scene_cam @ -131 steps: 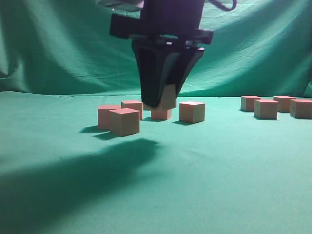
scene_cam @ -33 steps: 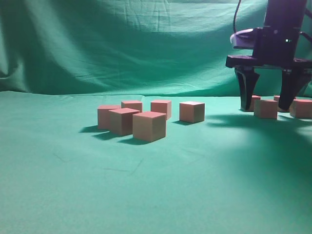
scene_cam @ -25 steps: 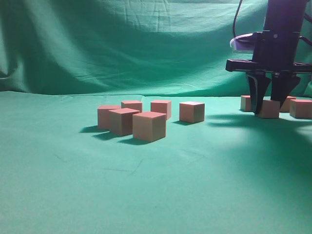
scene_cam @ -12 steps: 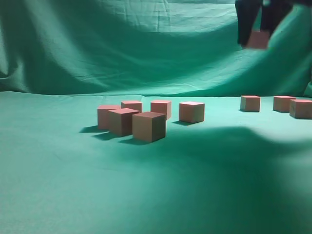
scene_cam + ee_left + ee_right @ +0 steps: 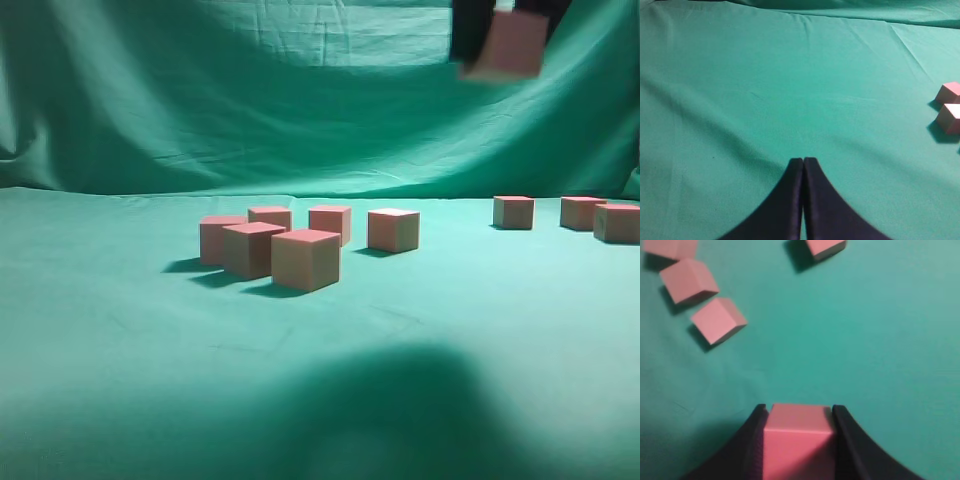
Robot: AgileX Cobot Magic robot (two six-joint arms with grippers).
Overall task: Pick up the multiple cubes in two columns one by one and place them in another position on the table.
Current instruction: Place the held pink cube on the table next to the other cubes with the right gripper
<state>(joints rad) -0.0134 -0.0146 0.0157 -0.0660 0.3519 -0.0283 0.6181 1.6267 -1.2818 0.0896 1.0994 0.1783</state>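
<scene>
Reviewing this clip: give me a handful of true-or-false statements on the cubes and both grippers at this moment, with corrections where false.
1. The right gripper holds a cube high above the table. True.
2. The left gripper is wide open. False: its jaws are pressed together, holding nothing.
3. Six cubes sit grouped near mid-table. True.
4. The right-hand group has five cubes on the table. False: the exterior view shows three there.
5. Two cubes are stacked one on another. False: every resting cube sits directly on the cloth.
</scene>
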